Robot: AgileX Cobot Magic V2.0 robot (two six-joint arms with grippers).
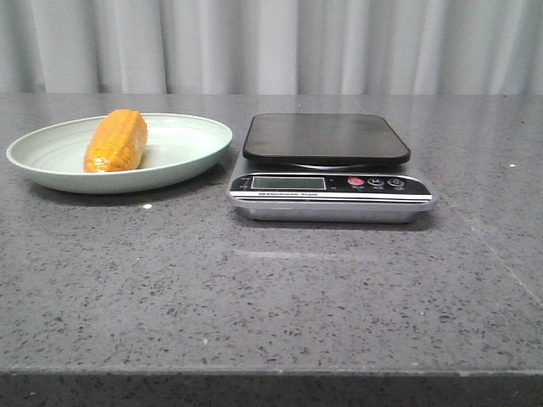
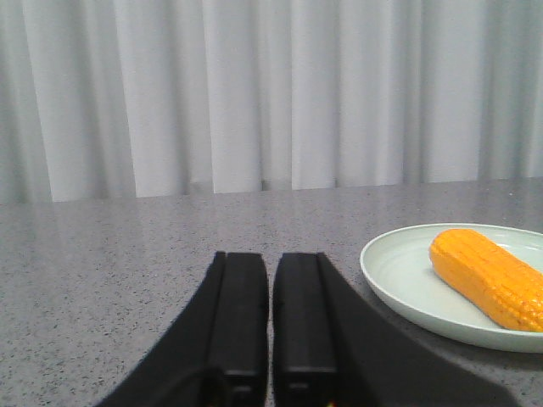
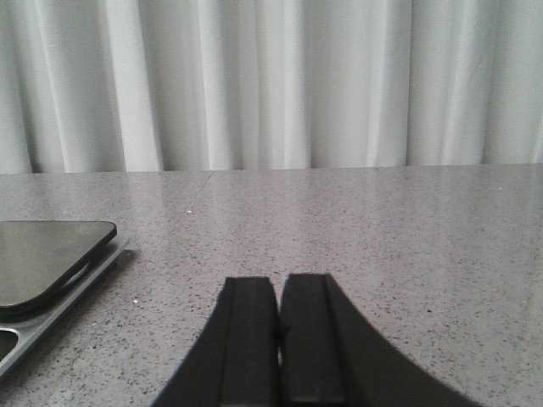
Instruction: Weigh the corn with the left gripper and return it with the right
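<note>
The orange-yellow corn (image 1: 116,140) lies in a pale green plate (image 1: 191,161) at the table's left rear. It also shows in the left wrist view (image 2: 489,277) on the same plate (image 2: 399,275). A kitchen scale (image 1: 327,165) with a black platform stands right of the plate, nothing on it. Neither gripper shows in the front view. My left gripper (image 2: 271,259) is shut and empty, low over the table, beside the plate. My right gripper (image 3: 278,281) is shut and empty, low over the table, beside the scale (image 3: 47,271).
The table is grey speckled stone (image 1: 271,297), with its front edge near the bottom of the front view. White curtains (image 1: 271,42) hang behind the table. The scale's display and buttons (image 1: 373,182) face the front.
</note>
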